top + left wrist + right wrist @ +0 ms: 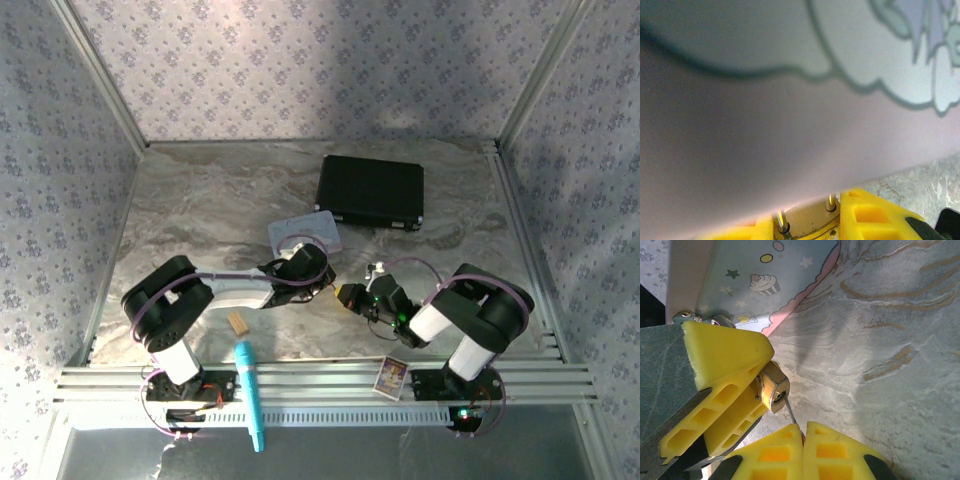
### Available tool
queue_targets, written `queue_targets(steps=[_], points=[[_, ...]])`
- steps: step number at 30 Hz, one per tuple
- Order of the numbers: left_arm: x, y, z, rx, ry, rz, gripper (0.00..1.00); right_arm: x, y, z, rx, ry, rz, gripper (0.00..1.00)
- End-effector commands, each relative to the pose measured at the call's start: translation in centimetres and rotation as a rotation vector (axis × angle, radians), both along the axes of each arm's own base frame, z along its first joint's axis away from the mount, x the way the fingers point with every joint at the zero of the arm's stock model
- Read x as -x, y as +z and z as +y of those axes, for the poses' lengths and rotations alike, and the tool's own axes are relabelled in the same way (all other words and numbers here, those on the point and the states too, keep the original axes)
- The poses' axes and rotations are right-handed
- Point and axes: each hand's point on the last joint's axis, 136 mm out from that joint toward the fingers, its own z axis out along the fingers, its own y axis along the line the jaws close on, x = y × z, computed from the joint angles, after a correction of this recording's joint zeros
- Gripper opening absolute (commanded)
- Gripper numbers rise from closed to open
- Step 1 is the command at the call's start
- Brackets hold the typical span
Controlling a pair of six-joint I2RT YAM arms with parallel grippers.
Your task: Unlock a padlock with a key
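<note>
My left claw (761,382) grips the padlock (774,389) over the desk (880,340), just beside the pastel tin (765,285). Its keyhole face points down-right toward my right claw (802,432), its shackle legs (830,202) toward the tin. My right claw is closed on the key (790,412), whose thin blade slants up-left, tip meeting that face.

Robot lab test cell, by the look: alu frame rails (300,380), wallpaper-print backdrop walls (300,60), marble-look tabletop (200,210) boxed in betw. them.
</note>
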Motion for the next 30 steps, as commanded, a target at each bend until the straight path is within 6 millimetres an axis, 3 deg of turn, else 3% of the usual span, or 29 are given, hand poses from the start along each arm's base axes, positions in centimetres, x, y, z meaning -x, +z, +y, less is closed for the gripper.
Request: queue_targets(steps=[1,5,17,30], points=[[2.8,-2.1,0.0,0.027,-0.020,0.155,0.17,-0.9,0.5,-0.8,0.000,-0.057,-0.019,0.00],[2.7,-2.1,0.0,0.025,-0.019,0.152,0.17,-0.7,0.1,-1.5,0.012,-0.076,-0.016,0.00],[2.7,-1.8,-0.5,0.036,-0.029,0.155,0.17,-0.8,1.2,0.4,-0.015,-0.010,-0.056,0.00],[2.5,-2.0,-0.6,0.033,-0.025,0.158,0.18,-0.1,0.4,0.0,-0.006,-0.009,-0.047,0.00]])
